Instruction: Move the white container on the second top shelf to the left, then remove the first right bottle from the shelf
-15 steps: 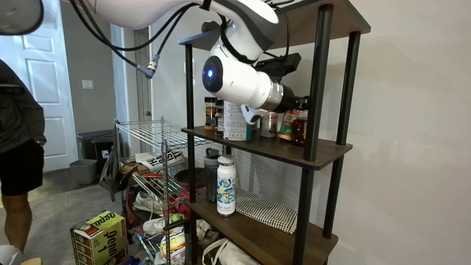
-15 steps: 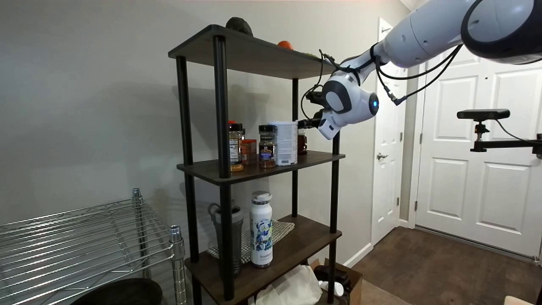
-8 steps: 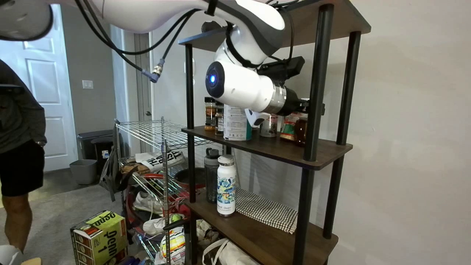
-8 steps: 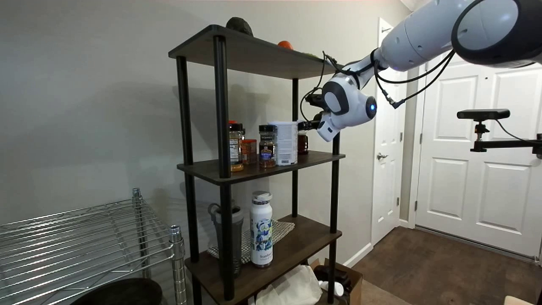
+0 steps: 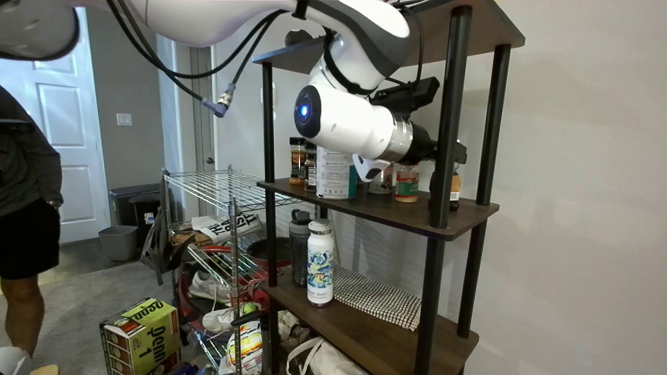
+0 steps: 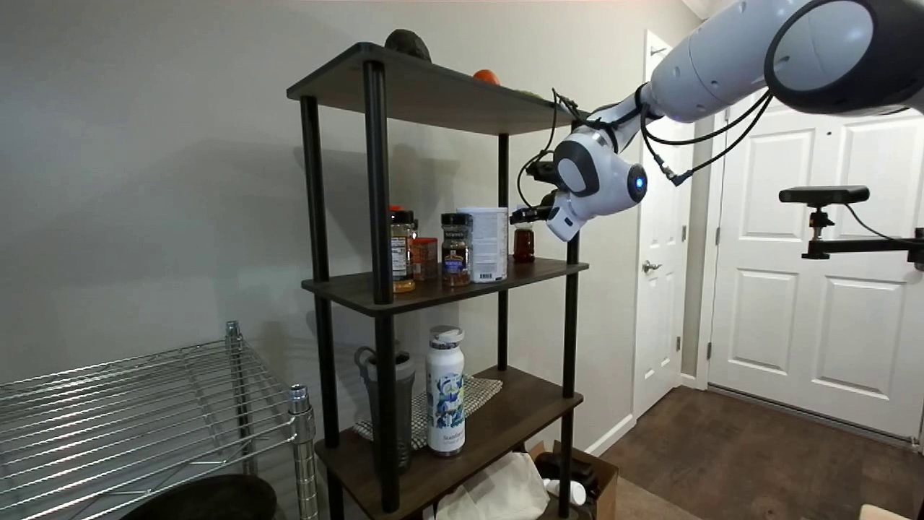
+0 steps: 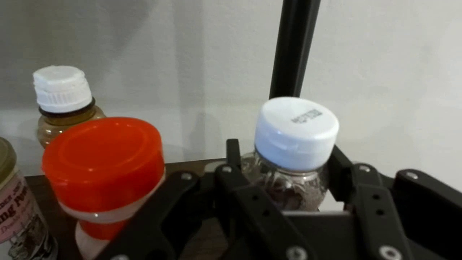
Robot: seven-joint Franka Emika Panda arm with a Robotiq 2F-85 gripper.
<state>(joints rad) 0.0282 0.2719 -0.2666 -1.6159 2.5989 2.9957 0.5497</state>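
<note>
In the wrist view my gripper (image 7: 285, 162) is shut on the first right bottle (image 7: 296, 133), one finger against each side below its white flip cap. That bottle's orange-yellow label (image 5: 455, 186) shows beside the front pole, which hides part of it; its dark brown body (image 6: 524, 245) also appears in an exterior view. It looks upright over the second top shelf (image 5: 385, 205); whether its base touches the board cannot be told. The white container (image 5: 333, 174), with a teal band, stands on the same shelf towards the other end, apart from my gripper, behind a spice bottle (image 6: 455, 249).
Beside the held bottle is a red-capped jar (image 7: 104, 162), with a white-capped brown bottle (image 7: 65, 97) behind it and a baking powder can (image 7: 21, 216) farther left. A black front pole (image 5: 448, 114) rises close to the gripper. The top board (image 6: 447, 94) hangs above the arm.
The jaws have closed on the bottle. Arm and bottle have moved right in one exterior view. The red-capped jar, leaning before, now stands upright with a gap to the bottle.
</note>
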